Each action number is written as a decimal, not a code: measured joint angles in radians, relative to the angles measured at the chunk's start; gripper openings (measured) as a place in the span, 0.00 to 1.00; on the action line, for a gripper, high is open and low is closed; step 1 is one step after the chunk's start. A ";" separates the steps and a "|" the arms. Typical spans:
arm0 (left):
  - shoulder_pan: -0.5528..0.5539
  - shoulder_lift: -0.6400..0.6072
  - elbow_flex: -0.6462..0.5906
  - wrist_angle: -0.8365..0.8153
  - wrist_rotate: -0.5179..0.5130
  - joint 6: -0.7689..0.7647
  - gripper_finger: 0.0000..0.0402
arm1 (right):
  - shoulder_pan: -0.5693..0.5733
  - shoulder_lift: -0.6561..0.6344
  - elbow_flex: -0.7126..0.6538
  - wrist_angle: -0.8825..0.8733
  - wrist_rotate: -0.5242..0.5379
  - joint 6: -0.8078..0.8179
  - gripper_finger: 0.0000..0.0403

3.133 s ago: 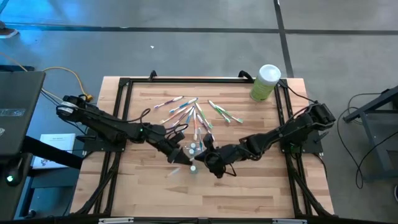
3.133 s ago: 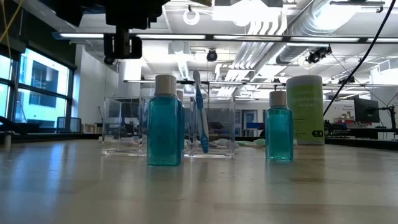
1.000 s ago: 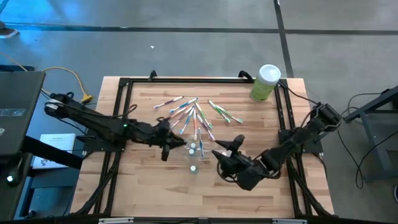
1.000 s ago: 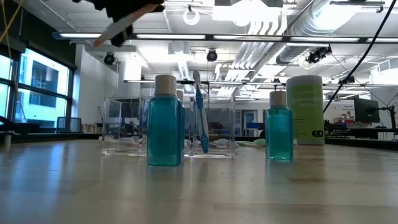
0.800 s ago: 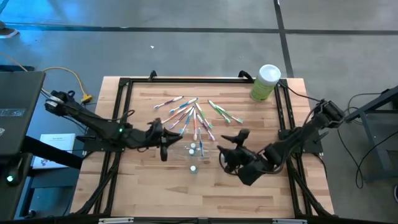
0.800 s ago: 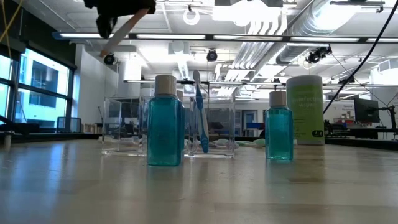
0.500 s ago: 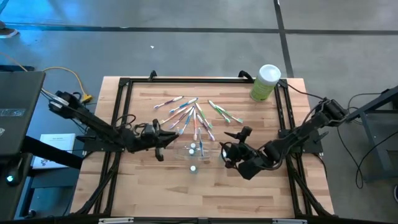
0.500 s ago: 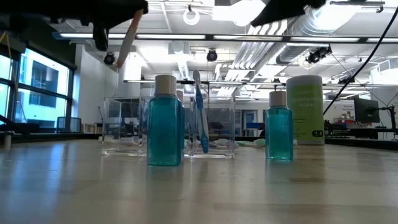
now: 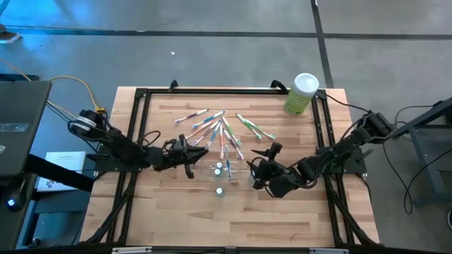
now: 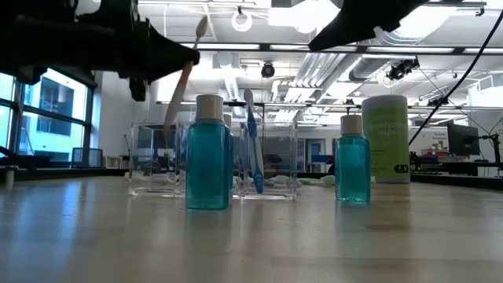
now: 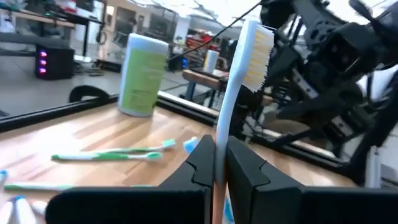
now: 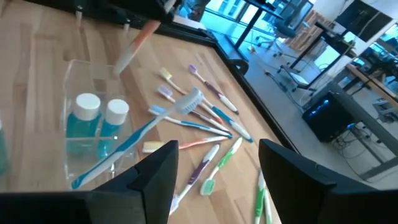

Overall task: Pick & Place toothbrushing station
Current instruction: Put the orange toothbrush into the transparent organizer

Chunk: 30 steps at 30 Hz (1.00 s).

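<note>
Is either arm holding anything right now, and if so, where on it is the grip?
The left gripper holds a toothbrush by its handle, bristle head pointing up and away from the fingers. The right gripper is open and holds nothing.

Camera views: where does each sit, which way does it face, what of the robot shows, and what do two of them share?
High view: above the table, looking straight down; both arms show, left gripper and right gripper.
Low view: at table-top height, level across the clear holder and the blue bottles into the room; arms enter from above.
Left wrist view: looks past its fingers, shut on a toothbrush.
Right wrist view: past open fingers onto the holder.
Shared: the green canister shows in the high, low and left wrist views.
</note>
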<state>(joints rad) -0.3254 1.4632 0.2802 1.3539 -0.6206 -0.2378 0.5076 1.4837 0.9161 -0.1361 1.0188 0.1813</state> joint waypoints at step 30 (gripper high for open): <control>0.013 0.122 -0.038 0.088 0.147 -0.066 0.03 | -0.057 0.000 0.000 0.072 -0.085 -0.055 0.53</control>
<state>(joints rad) -0.3126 1.5849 0.2420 1.4417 -0.4736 -0.3042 0.4504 1.4841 0.9165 -0.0645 0.9340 0.1265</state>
